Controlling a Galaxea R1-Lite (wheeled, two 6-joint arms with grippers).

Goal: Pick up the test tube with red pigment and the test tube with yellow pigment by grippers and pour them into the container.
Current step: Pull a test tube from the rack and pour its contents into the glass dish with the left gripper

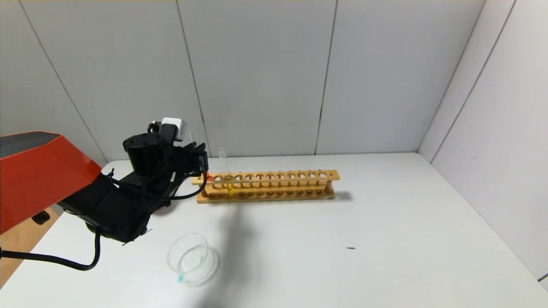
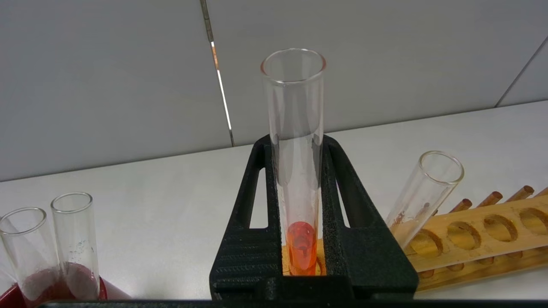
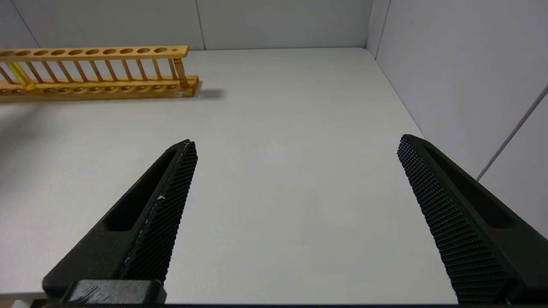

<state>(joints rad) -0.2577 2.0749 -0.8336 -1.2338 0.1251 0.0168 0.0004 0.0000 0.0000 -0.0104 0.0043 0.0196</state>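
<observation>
Test tube with red pigment (image 2: 295, 171): slender clear glass, upright, orange-red liquid pooled in round bottom, clamped between fingers of my left pincer (image 2: 299, 141) at left end of wooden rack (image 1: 267, 186). Test tube with yellow pigment (image 1: 226, 173): clear glass, pale yellow liquid low down, standing in rack hole near left end, leaning slightly. Container (image 1: 188, 256): shallow clear glass dish, pouring lip, teal mark at rim, on worktop (image 1: 385, 256) in front of rack, well apart from both tubes.
</observation>
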